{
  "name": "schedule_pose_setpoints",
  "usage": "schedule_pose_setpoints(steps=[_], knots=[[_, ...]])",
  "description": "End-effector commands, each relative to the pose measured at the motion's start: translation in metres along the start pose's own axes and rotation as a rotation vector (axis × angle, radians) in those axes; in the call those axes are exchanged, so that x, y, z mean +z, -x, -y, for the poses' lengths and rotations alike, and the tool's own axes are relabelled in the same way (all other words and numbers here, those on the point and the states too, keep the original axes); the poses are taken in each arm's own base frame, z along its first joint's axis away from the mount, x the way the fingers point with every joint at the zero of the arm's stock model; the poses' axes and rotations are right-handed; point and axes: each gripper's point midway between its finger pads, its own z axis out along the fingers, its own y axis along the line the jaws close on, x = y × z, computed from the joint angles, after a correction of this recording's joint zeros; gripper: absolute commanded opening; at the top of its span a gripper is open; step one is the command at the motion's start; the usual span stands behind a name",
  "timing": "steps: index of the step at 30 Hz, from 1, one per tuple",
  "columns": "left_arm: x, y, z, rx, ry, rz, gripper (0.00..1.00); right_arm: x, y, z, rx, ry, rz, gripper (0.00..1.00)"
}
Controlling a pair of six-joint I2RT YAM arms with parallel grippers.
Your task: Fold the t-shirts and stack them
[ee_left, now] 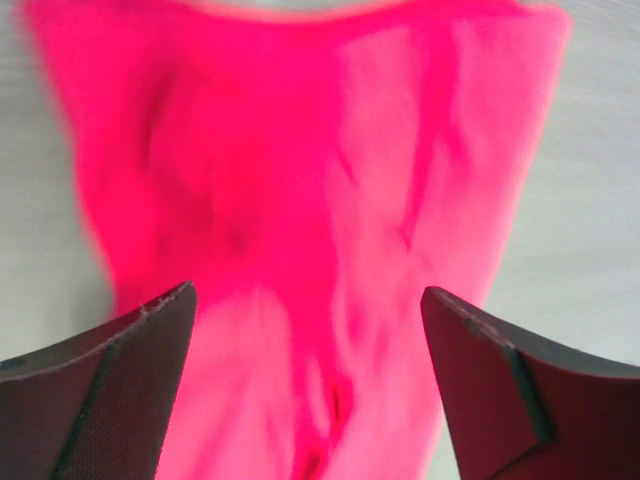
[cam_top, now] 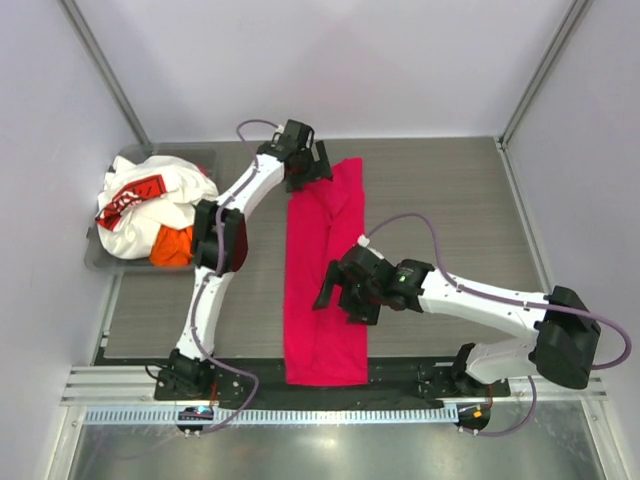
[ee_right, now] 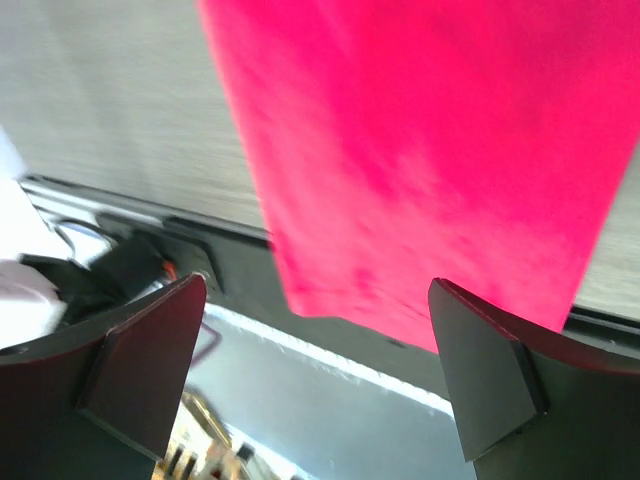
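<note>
Magenta shirt (cam_top: pixel 308 250) lies as a long folded strip down the middle of the table (cam_top: pixel 450 200), its near end draped over the front rail (cam_top: pixel 400 380). My left gripper (cam_top: pixel 315 168) hovers spread over the far end, and my right gripper (cam_top: pixel 330 290) is spread above the near half; neither holds anything. If I pinch only the top layer, I expect the folds to spill open. The white shirt (cam_top: pixel 150 200) and orange shirt (cam_top: pixel 172 248) sit in the bin (cam_top: pixel 100 262).
</note>
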Motion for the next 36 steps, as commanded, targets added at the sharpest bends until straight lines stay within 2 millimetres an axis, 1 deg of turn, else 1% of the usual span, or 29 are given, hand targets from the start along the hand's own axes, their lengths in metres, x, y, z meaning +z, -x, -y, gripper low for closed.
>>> schedule_pose_setpoints(steps=[1, 3, 5, 6, 7, 8, 10, 11, 12, 13, 14, 15, 16, 17, 19, 20, 21, 22, 23, 24, 25, 26, 27, 28, 30, 33, 34, 35, 36], knots=[[-0.151, 0.077, 0.061, 0.155, -0.151, 0.288, 0.98, -0.025, 0.043, -0.022, -0.071, -0.023, 0.181, 1.0], [-0.179, 0.083, 0.053, 0.162, -0.101, 0.312, 1.0, -0.02, 0.064, -0.02, -0.077, -0.055, 0.206, 1.0], [-0.211, 0.078, 0.04, 0.167, -0.059, 0.301, 1.0, -0.023, 0.087, -0.029, -0.121, -0.05, 0.24, 1.0], [-0.223, 0.075, 0.035, 0.169, -0.045, 0.298, 1.0, -0.015, 0.105, -0.026, -0.114, -0.069, 0.255, 1.0], [-0.23, 0.067, 0.025, 0.17, -0.007, 0.283, 1.0, -0.013, 0.114, -0.031, -0.132, -0.062, 0.262, 0.99], [-0.247, 0.056, 0.016, 0.17, 0.005, 0.275, 0.99, -0.016, 0.131, -0.05, -0.161, -0.011, 0.292, 0.99], [-0.262, 0.043, 0.004, 0.158, 0.019, 0.286, 0.97, -0.003, 0.157, -0.062, -0.213, 0.024, 0.265, 0.99], [-0.252, 0.016, -0.018, 0.14, 0.053, 0.238, 0.97, 0.005, 0.161, -0.068, -0.216, 0.074, 0.22, 0.99], [-0.283, 0.014, -0.015, 0.134, 0.007, 0.299, 0.98, 0.008, 0.166, -0.088, -0.223, 0.189, 0.179, 0.99], [-0.293, 0.01, -0.018, 0.121, -0.014, 0.332, 0.98, 0.022, 0.184, -0.088, -0.192, 0.221, 0.152, 0.98], [-0.284, -0.014, -0.034, 0.104, 0.001, 0.286, 0.98, 0.028, 0.196, -0.102, -0.2, 0.289, 0.155, 0.98], [-0.308, -0.02, -0.033, 0.097, -0.036, 0.32, 0.98, 0.033, 0.203, -0.106, -0.206, 0.309, 0.146, 0.98], [-0.311, -0.031, -0.038, 0.088, -0.042, 0.308, 0.97, 0.031, 0.22, -0.12, -0.226, 0.347, 0.157, 0.98], [-0.304, -0.052, -0.05, 0.085, -0.031, 0.263, 0.97, 0.056, 0.226, -0.115, -0.228, 0.325, 0.128, 0.97], [-0.323, -0.071, -0.053, 0.066, -0.081, 0.26, 0.96, 0.073, 0.24, -0.121, -0.244, 0.342, 0.114, 0.97], [-0.319, -0.09, -0.063, 0.065, -0.071, 0.226, 0.96, 0.091, 0.256, -0.122, -0.234, 0.342, 0.111, 0.97], [-0.322, -0.099, -0.066, 0.061, -0.078, 0.217, 0.95, 0.098, 0.265, -0.123, -0.227, 0.349, 0.11, 0.97], [-0.336, -0.106, -0.069, 0.061, -0.094, 0.233, 0.95, 0.096, 0.276, -0.137, -0.229, 0.389, 0.116, 0.96], [-0.332, -0.119, -0.08, 0.056, -0.077, 0.21, 0.95, 0.106, 0.286, -0.132, -0.218, 0.382, 0.119, 0.96], [-0.335, -0.126, -0.085, 0.051, -0.072, 0.202, 0.95, 0.129, 0.289, -0.121, -0.203, 0.36, 0.097, 0.96], [-0.341, -0.133, -0.09, 0.045, -0.081, 0.213, 0.95, 0.132, 0.299, -0.127, -0.212, 0.375, 0.113, 0.96], [-0.343, -0.137, -0.092, 0.043, -0.083, 0.214, 0.95, 0.139, 0.309, -0.121, -0.198, 0.371, 0.118, 0.96], [-0.345, -0.14, -0.095, 0.039, -0.084, 0.215, 0.96, 0.161, 0.314, -0.105, -0.171, 0.346, 0.101, 0.96], [-0.347, -0.148, -0.093, 0.039, -0.106, 0.192, 0.95, 0.163, 0.324, -0.108, -0.168, 0.357, 0.118, 0.96], [-0.351, -0.152, -0.095, 0.039, -0.117, 0.192, 0.95, 0.178, 0.346, -0.089, -0.13, 0.325, 0.149, 0.96], [-0.353, -0.158, -0.097, 0.042, -0.117, 0.184, 0.95, 0.204, 0.371, -0.074, -0.102, 0.299, 0.193, 0.97], [-0.353, -0.159, -0.098, 0.043, -0.113, 0.179, 0.95, 0.227, 0.372, -0.06, -0.088, 0.286, 0.177, 0.99], [-0.352, -0.16, -0.099, 0.045, -0.113, 0.176, 0.95, 0.216, 0.39, -0.082, -0.119, 0.343, 0.226, 1.0], [-0.351, -0.162, -0.1, 0.046, -0.107, 0.167, 0.95, 0.215, 0.393, -0.091, -0.123, 0.378, 0.225, 1.0]])
